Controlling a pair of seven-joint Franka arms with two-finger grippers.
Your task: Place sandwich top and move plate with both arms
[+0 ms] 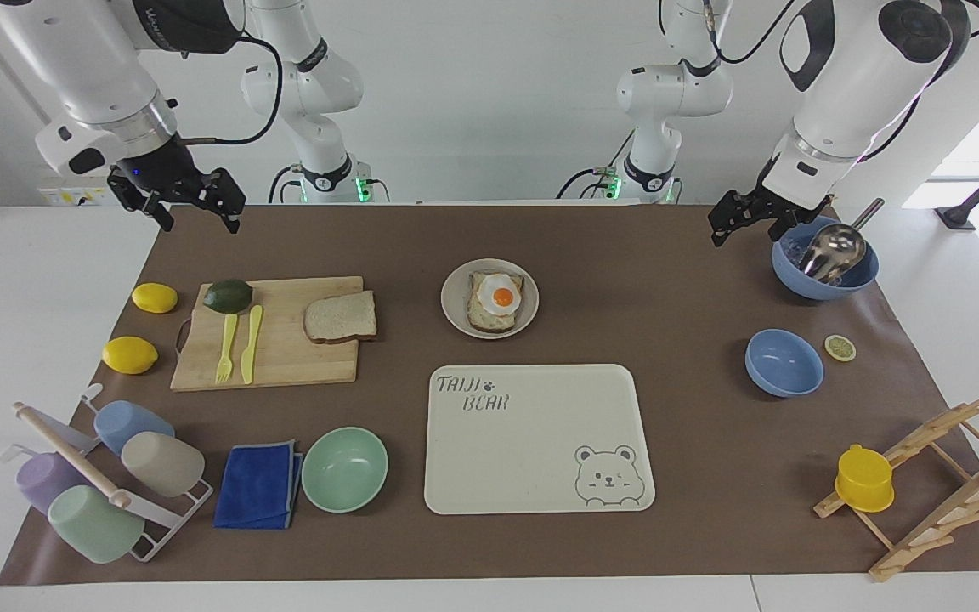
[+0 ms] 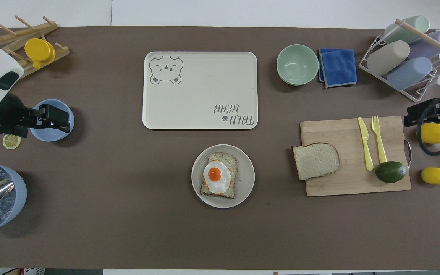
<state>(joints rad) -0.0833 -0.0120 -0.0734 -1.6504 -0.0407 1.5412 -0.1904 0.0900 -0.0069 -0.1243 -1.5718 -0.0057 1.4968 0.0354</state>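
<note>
Fingers (image 1: 230, 204) of the right gripper (image 1: 192, 206) are seen spread apart and empty, held in the air over the brown mat (image 1: 642, 255) at the right arm's end of the worktop (image 1: 14, 280). The left gripper (image 1: 740, 223) is likewise seen parted with nothing in it, raised beside the blue bowl (image 1: 825, 274) that holds a metal scoop (image 1: 834, 248).

On the wooden cutting board (image 1: 285, 357), the sandwich top (image 1: 340, 317) is laid flat at the edge toward the table's middle, well apart from both grippers. A yellow fork (image 1: 226, 347), a yellow knife (image 1: 251, 342) and an avocado (image 1: 228, 296) are also found on that board.

At the table's middle the plate (image 1: 455, 308) is set, with an egg-topped bread slice (image 1: 496, 301) on it. The bear-printed tray (image 1: 532, 442) is placed just farther from the robots than the plate.
</note>
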